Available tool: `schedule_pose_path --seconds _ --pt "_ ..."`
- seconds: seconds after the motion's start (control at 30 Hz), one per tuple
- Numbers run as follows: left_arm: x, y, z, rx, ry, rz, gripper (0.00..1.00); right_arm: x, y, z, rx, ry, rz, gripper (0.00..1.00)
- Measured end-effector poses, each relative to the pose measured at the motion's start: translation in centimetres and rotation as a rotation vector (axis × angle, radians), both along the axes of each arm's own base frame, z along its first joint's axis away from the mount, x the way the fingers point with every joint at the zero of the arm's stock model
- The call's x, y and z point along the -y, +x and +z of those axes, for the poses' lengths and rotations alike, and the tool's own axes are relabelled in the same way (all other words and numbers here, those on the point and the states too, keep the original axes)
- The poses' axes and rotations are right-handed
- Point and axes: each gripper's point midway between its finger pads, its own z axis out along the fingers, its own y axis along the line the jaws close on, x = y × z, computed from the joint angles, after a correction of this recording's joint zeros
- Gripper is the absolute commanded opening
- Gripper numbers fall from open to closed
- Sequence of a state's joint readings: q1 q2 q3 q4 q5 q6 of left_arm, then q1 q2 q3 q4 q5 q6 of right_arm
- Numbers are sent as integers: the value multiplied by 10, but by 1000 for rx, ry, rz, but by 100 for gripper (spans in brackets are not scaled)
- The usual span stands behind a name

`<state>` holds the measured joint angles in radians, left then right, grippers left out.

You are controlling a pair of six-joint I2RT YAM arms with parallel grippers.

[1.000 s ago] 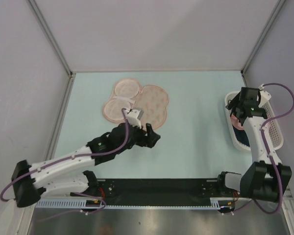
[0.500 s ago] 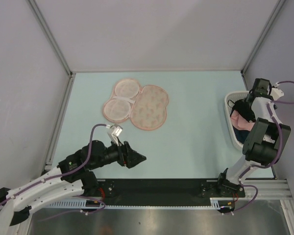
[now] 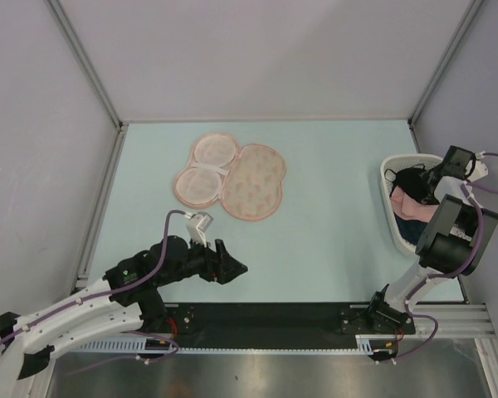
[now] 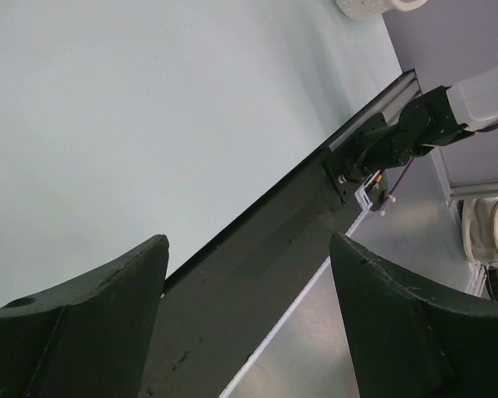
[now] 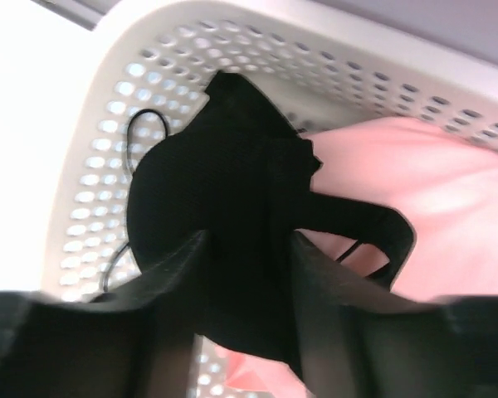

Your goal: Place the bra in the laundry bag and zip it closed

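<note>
Right tool (image 5: 249, 238) is closing on the bra (image 5: 224, 157), with black fabric filling the gap between its fingers. The bra is inside the white lattice basket (image 5: 149, 50) at the tabletop's (image 3: 332, 191) 3 o'clock edge, on top of a pink cloth (image 5: 415, 182). One thin strap loops against the basket wall. The laundry bag (image 3: 253, 182) lies flat and opened at about 11 o'clock on the tabletop, pale pink inside showing on its 3 o'clock half. Left tool (image 4: 247, 245) is released, fingers wide apart with nothing between. It hangs at 6 o'clock of the bag, well apart from it.
</note>
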<state>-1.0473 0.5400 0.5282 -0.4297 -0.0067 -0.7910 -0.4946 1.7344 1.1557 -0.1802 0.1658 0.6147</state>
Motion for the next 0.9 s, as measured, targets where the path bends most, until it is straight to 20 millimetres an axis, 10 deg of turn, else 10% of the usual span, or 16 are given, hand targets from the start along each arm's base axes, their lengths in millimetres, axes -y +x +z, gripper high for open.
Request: schedule_pose_path --seconds 0.27,0.4,0.67,0.9 --pt "-1 6 14 8 -25 40 83 -11 8 13 28 10 57 0" --pt "-4 13 26 30 -29 78 84 -40 24 68 4 -129 144 0" --pt "-16 31 59 107 -36 181 85 -217 23 227 147 -565 502 0" --pt "-35 42 79 174 -9 261 87 -341 -45 239 144 -739 854 0"
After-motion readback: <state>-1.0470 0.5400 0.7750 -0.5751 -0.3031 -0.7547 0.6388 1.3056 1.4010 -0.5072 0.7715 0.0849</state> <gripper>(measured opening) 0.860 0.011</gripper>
